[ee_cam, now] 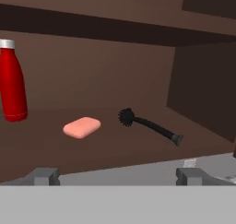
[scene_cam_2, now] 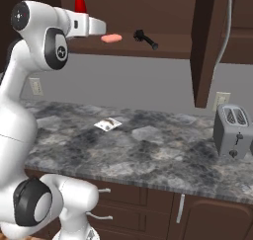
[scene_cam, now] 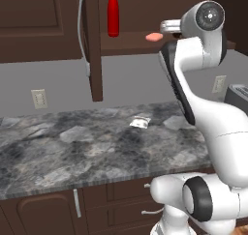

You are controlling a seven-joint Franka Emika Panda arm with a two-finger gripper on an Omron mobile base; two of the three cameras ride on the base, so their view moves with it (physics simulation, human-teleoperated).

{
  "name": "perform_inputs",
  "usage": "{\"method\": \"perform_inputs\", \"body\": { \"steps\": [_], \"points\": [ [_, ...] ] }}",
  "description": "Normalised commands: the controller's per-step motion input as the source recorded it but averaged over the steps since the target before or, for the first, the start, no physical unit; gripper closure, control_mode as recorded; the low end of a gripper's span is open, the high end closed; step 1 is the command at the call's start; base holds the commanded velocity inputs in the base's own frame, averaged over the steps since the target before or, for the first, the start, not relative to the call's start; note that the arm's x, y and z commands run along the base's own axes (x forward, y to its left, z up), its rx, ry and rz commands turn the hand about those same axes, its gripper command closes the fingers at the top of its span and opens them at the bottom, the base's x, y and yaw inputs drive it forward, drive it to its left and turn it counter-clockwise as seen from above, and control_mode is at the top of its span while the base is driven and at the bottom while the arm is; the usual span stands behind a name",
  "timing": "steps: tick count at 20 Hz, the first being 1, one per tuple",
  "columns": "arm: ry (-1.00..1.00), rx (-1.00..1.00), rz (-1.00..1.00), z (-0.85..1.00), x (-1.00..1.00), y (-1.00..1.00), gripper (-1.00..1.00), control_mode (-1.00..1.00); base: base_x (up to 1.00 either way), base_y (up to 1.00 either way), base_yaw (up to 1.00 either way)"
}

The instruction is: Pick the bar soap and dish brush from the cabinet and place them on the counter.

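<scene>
1. Lying flat on the open cabinet [ee_cam: 203, 94] shelf, the soap [ee_cam: 82, 127] sits at about 11 o'clock from the gripper [ee_cam: 117, 176] in the hand view, well apart from it and deeper on the shelf.
2. The brush [ee_cam: 147, 125] lies on the same shelf at about 1 o'clock from the gripper, its round bristled head near the soap and its thin handle running away toward 4 o'clock.
3. Soap and brush lie near each other but apart, the brush at the soap's 3 o'clock.
4. A red bottle [ee_cam: 12, 80] stands upright on the shelf at the soap's 10 o'clock, apart from it.
5. The gripper is released: its two finger tips [ee_cam: 44, 175] stand wide apart at the shelf's front edge, with nothing between them.
6. In the right base view the arm reaches up to shelf height, the soap [scene_cam_2: 111, 38] just past the hand and the brush [scene_cam_2: 145, 38] beyond it.
7. Down on the marbled bench [scene_cam: 72, 152], a small whitish packet [scene_cam: 141, 123] lies flat, and a toaster [scene_cam_2: 231, 131] stands upright at the bench's right end.
</scene>
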Motion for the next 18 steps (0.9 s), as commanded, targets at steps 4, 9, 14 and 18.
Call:
{"method": "perform_inputs", "body": {
  "steps": [4, 9, 14, 18],
  "points": [
    [0.01, 0.01, 0.04, -0.26, -0.05, 0.00, -1.00, -1.00, 0.00, 0.00, 0.00],
    [0.00, 0.02, 0.01, -0.16, -0.03, 0.12, -1.00, -1.00, 0.00, 0.00, 0.00],
    [0.01, 0.09, 0.00, 0.02, -0.12, 0.18, -1.00, -1.00, 0.00, 0.00, 0.00],
    [0.06, 0.11, 0.00, 0.05, -0.09, 0.21, -1.00, -1.00, 0.00, 0.00, 0.00]
  ]
}}
